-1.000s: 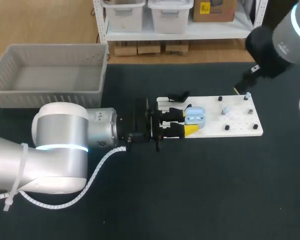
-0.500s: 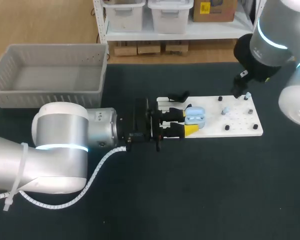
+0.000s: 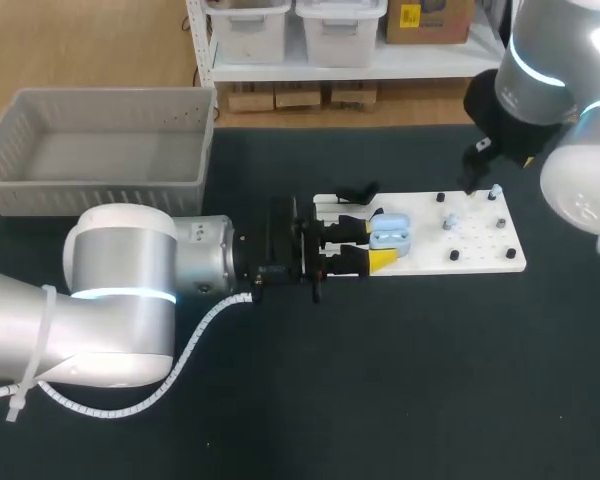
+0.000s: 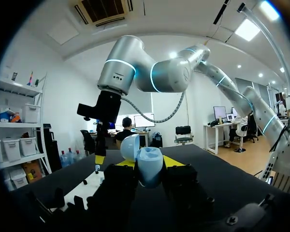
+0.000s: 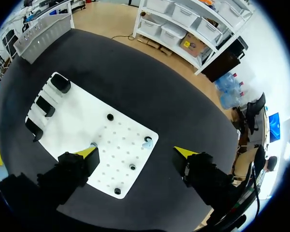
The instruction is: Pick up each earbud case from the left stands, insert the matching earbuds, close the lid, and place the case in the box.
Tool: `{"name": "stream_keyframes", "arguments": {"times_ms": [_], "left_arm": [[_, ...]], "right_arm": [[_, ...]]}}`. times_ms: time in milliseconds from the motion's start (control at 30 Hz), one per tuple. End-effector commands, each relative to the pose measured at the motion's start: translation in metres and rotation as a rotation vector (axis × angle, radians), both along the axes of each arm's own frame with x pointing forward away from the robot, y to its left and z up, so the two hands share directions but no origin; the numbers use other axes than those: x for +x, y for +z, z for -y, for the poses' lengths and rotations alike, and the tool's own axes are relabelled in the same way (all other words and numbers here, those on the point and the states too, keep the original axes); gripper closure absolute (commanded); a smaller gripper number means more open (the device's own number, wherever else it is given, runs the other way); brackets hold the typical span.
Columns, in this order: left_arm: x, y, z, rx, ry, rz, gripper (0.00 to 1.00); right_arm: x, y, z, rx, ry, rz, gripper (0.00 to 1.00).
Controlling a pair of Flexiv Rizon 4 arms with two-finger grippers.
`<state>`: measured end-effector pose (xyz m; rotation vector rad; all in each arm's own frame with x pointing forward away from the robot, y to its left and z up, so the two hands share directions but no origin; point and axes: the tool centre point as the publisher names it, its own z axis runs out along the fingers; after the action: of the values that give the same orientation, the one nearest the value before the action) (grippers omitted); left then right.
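A light blue earbud case [image 3: 391, 232] with its lid up sits between the yellow fingertips of my left gripper [image 3: 373, 242], which is shut on it at the near left end of the white board [image 3: 480, 262]. The left wrist view shows the case [image 4: 150, 166] gripped from both sides, lid [image 4: 130, 146] tilted back. My right gripper [image 3: 477, 172] hangs open over the board's far right corner. In the right wrist view, my right gripper [image 5: 135, 152] is above the board [image 5: 82, 121], where a pale blue earbud [image 5: 146, 142] rests; another earbud [image 5: 93, 144] lies by one fingertip.
A grey basket [image 3: 100, 180] stands at the table's far left. Three black stands [image 5: 45, 105] line the board's left end, and black pegs [image 5: 109, 116] dot its right half. Dark table surface lies in front of the board.
My right arm has swung in from the far right and come down toward the board's far right corner. The left arm and the case have stayed put.
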<state>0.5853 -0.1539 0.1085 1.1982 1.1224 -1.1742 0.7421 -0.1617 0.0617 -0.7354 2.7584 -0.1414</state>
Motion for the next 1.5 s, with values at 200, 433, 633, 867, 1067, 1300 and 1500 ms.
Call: {"name": "stream_keyframes", "arguments": {"times_ms": [200,433,633,867,1067,1300,1500], "left_arm": [[-0.002,-0.001,0.0,-0.002,0.008,0.003,1.0],[-0.002,-0.001,0.0,-0.002,0.008,0.003,1.0],[-0.002,-0.001,0.0,-0.002,0.008,0.003,1.0],[-0.002,-0.001,0.0,-0.002,0.008,0.003,1.0],[-0.002,-0.001,0.0,-0.002,0.008,0.003,1.0],[-0.002,-0.001,0.0,-0.002,0.008,0.003,1.0],[-0.002,-0.001,0.0,-0.002,0.008,0.003,1.0]], "right_arm": [[-0.002,0.001,0.001,0.0,0.0,0.004,0.0],[-0.002,0.001,0.001,0.0,0.0,0.004,0.0],[-0.001,0.002,0.002,0.005,-0.007,0.003,0.0],[0.0,-0.005,0.008,0.01,-0.023,-0.023,0.0],[0.005,-0.016,0.01,-0.01,0.03,-0.055,0.0],[0.011,-0.022,0.013,-0.049,0.055,-0.061,0.1],[0.012,-0.028,0.013,-0.055,0.064,-0.078,0.25]]}}
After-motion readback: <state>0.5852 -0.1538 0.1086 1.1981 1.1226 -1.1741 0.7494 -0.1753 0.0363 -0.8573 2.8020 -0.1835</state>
